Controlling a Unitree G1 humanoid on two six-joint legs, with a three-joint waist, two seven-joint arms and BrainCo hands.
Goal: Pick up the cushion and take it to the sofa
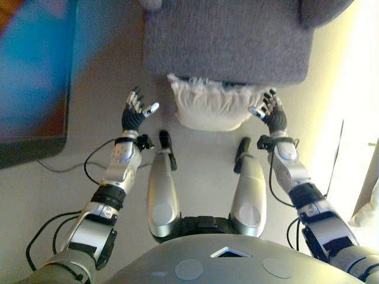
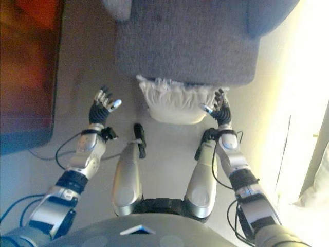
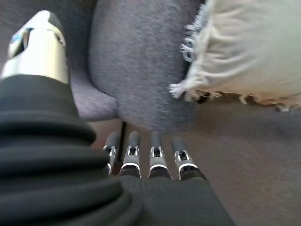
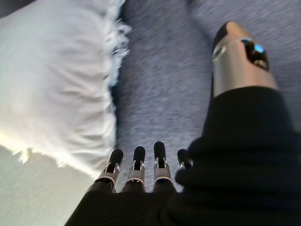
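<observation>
A cream cushion (image 1: pixel 210 105) with a fringed edge lies on the floor against the front of a grey sofa (image 1: pixel 228 38). My left hand (image 1: pixel 136 112) is open, palm facing inward, to the left of the cushion and apart from it. My right hand (image 1: pixel 269 111) is open at the cushion's right edge, close to it or touching. The cushion also shows in the left wrist view (image 3: pixel 249 52) and the right wrist view (image 4: pixel 56 80), beyond the straight fingers. Neither hand holds anything.
A dark low piece of furniture (image 1: pixel 29 77) stands at the left on the pale floor (image 1: pixel 201 160). A bright window or door frame (image 1: pixel 349 148) runs along the right side. A white object (image 1: pixel 367 213) sits at the lower right.
</observation>
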